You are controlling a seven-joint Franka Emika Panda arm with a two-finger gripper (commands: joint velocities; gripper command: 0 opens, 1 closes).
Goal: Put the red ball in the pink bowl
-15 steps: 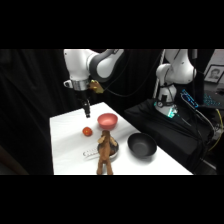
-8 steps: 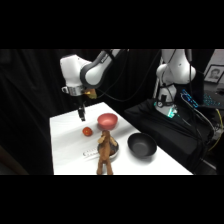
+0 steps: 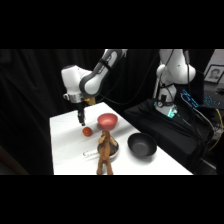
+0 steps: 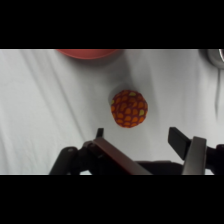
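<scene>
The red ball (image 3: 87, 131) lies on the white table, just left of the pink bowl (image 3: 107, 120). In the wrist view the red ball (image 4: 129, 108) shows an orange dotted pattern and rests a little beyond the fingertips, with the pink bowl's rim (image 4: 87, 53) at the top edge. My gripper (image 3: 81, 120) hangs above and slightly behind the ball. The gripper (image 4: 137, 137) is open, holding nothing, and its two fingers stand apart on either side of the ball's line.
A brown plush toy lies at the table's front across a small metal pan (image 3: 114, 149). A black bowl (image 3: 141, 145) sits to the right. The white arm's base and cabled gear stand at the far right.
The arm has come down a little, bringing the gripper from higher up to just over the red ball. Ball and bowls have not moved.
</scene>
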